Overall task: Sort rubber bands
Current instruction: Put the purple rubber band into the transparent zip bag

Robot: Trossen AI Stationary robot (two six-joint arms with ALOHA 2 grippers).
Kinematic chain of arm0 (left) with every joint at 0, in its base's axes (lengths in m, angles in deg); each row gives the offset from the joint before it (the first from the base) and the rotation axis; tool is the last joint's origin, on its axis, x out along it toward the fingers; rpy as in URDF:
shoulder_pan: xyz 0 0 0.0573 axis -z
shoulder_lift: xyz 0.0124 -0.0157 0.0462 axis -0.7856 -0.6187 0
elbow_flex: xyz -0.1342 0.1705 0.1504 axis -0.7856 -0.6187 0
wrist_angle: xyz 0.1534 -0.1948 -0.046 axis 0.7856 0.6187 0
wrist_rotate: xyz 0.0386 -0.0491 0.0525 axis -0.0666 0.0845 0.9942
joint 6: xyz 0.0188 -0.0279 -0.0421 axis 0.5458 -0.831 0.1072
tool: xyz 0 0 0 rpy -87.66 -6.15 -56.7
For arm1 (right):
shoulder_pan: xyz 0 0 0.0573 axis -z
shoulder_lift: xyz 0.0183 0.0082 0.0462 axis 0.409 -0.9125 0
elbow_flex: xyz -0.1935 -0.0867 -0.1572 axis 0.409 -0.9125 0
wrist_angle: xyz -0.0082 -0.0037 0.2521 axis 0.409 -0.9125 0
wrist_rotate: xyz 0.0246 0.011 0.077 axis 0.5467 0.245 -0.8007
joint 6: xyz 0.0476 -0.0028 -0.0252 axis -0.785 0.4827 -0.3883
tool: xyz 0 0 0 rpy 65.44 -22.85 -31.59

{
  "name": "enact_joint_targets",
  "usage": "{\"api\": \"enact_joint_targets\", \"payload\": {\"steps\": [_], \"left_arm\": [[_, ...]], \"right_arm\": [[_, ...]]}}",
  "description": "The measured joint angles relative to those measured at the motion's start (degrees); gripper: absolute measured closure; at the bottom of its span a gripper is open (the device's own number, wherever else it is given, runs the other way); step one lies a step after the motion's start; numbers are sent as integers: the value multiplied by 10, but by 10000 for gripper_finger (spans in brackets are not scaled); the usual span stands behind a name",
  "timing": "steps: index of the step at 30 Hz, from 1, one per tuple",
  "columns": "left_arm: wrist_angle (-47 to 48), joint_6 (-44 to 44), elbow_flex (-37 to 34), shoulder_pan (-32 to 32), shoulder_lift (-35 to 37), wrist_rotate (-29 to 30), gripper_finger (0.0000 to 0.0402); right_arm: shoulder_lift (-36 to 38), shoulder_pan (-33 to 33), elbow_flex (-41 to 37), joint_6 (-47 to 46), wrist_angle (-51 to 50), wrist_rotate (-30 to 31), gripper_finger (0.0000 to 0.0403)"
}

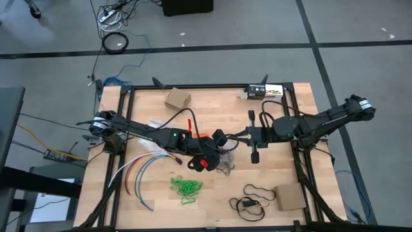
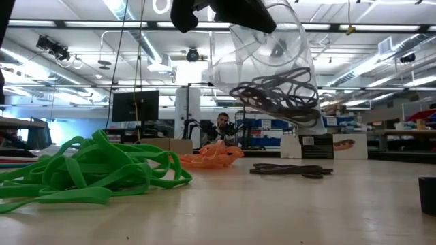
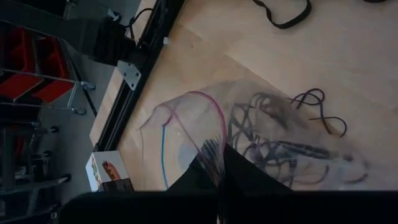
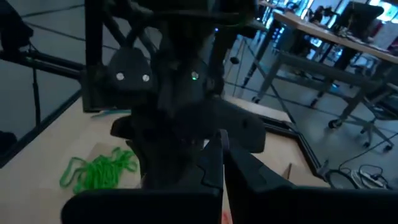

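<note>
Counter (image 1: 212, 200): pale wood, black frame.
Rubber bands: green heap (image 1: 186, 187) at 6 o'clock; orange heap (image 2: 211, 157) and dark ones (image 2: 291, 169) mid-counter.
Left gripper (image 1: 207, 161): clamped on clear bag (image 2: 272, 61) of dark bands.
Right gripper (image 1: 226, 137): closed, empty.
Room: grey floor, ceiling lights.

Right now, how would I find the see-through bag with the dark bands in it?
Look at the middle of the wooden table, where the two arms meet. The left gripper holds up a clear bag there, shut on its edge. It alone hangs in the air; the green pile and orange pile lie on the table.
</note>
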Motion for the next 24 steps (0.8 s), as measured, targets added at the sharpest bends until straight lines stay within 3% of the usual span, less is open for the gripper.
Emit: {"api": "enact_joint_targets", "payload": {"steps": [7,24], "left_arm": [[0,0,0,0,0,0,401],[-31,18,0,0,0,10,401]], "right_arm": [[-12,-15,23,-4,-7,0,403],[-10,-19,23,-129,-149,-2,402]]}}
